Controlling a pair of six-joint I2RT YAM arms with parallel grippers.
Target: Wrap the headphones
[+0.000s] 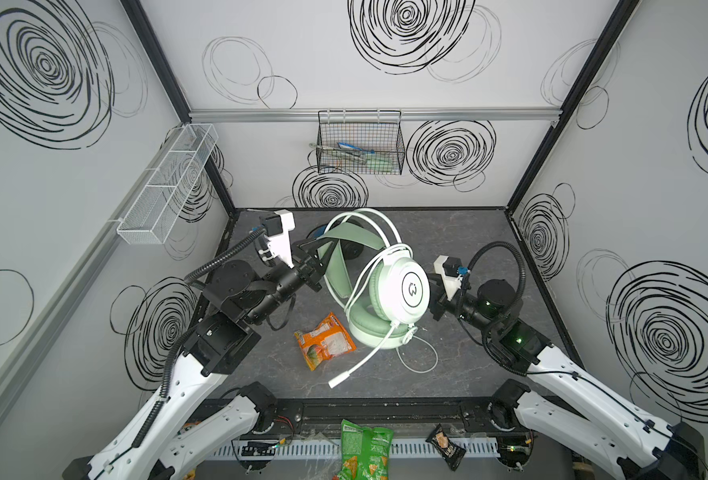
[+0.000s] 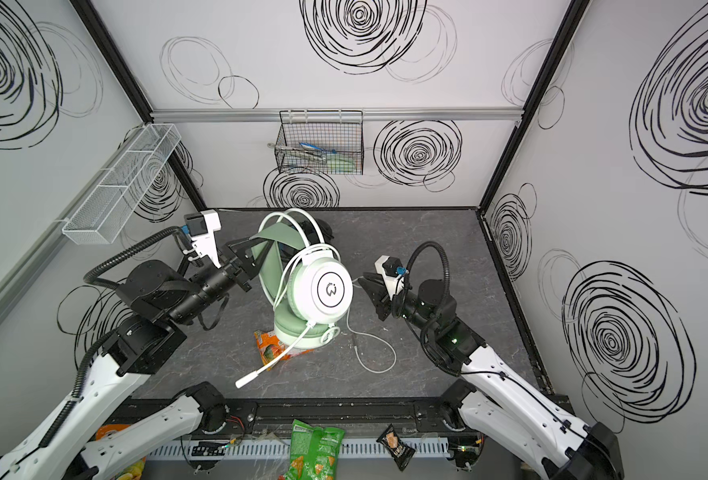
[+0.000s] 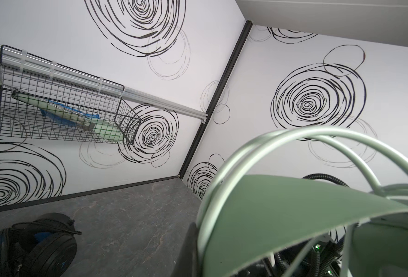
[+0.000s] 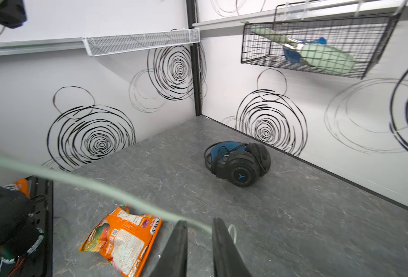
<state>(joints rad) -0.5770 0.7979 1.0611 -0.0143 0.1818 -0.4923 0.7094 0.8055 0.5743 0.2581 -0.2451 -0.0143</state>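
Headset (image 1: 398,286) held by band in left pincer (image 1: 321,250)

We see a robot lab cell: swirl-printed panels (image 1: 323,75) in black framing (image 1: 574,95) wall the grey tabletop (image 1: 468,237) around the left end effector (image 1: 316,249).

Not much readable from my end, tbh. The mint headset (image 1: 413,289) has a ring badge with a squiggly logo on its white earcup, but I can't pin down a letter. The black headset (image 4: 242,177), well beyond my right gripper (image 4: 200,221), shows a blue arrow mark. The orange snack bag (image 4: 123,239) well below that gripper has a QR code, lettering too blurry.
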